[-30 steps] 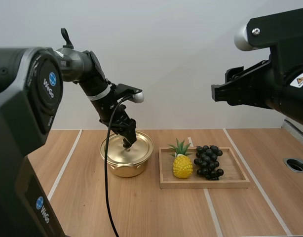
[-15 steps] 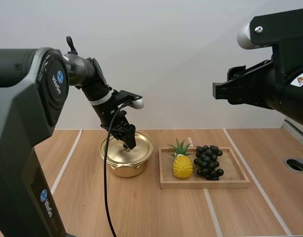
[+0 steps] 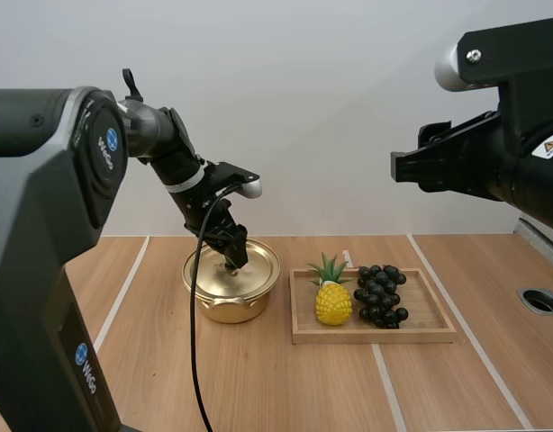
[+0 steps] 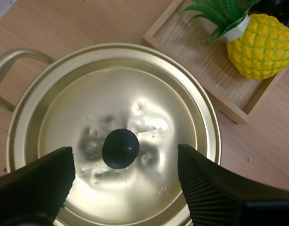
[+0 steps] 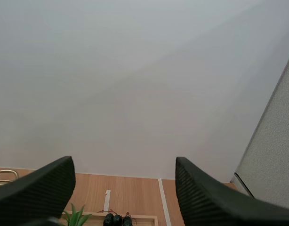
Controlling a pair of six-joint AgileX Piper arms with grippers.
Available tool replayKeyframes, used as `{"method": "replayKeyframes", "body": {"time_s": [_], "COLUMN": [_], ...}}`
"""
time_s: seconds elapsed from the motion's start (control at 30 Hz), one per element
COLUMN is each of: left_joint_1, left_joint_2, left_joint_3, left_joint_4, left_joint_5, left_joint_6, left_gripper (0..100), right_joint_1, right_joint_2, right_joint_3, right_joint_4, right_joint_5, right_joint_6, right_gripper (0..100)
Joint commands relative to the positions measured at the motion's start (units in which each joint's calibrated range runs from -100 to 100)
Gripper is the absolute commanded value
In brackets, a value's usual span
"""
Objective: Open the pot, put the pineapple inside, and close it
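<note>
Lowered slightly, left jaws gape astride the knob [image 4: 120, 148]; lid [image 4: 149, 94] probably light, slick; pineapple [image 4: 260, 44] at two o'clock, right jaws open.

The lid [image 4: 135, 89] hides the pot [image 3: 227, 308] interior. In the high view the left gripper [image 3: 233, 262] mostly covers the knob [image 4: 120, 148]. Beside the pot, pineapple [image 4: 260, 44] and tray [image 4: 203, 54] — both cut off at the left wrist view's edge.
</note>
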Motion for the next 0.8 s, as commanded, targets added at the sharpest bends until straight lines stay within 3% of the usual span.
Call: {"method": "replayKeyframes", "body": {"time_s": [0.0, 0.47, 0.5, 0.67, 0.77], "left_joint_1": [-0.19, -0.19, -0.19, -0.19, -0.19], "left_joint_2": [1.52, 4.06, 4.21, 4.33, 3.74], "left_joint_3": [0.1, 0.1, 0.1, 0.1, 0.1], "left_joint_4": [-1.87, -2.64, -2.64, -2.64, -2.64], "left_joint_5": [0.11, -3.74, -4.1, -4.79, -4.95], "left_joint_6": [0.28, 1.28, 1.28, 0.11, 0.11], "left_gripper": [100, 100, 92, 0, 0], "right_joint_1": [-0.24, -0.24, -0.24, -0.24, -0.24], "right_joint_2": [0.09, 0.09, 0.09, 0.09, 0.09], "right_joint_3": [-0.67, -0.67, -0.67, -0.67, -0.67], "right_joint_4": [0.45, 0.45, 0.45, 0.45, 0.45], "right_joint_5": [-0.79, 0.26, 0.49, 0.62, 0.62], "right_joint_6": [-0.86, -0.85, -0.96, -2.37, -2.37], "right_gripper": [100, 100, 100, 100, 100]}}
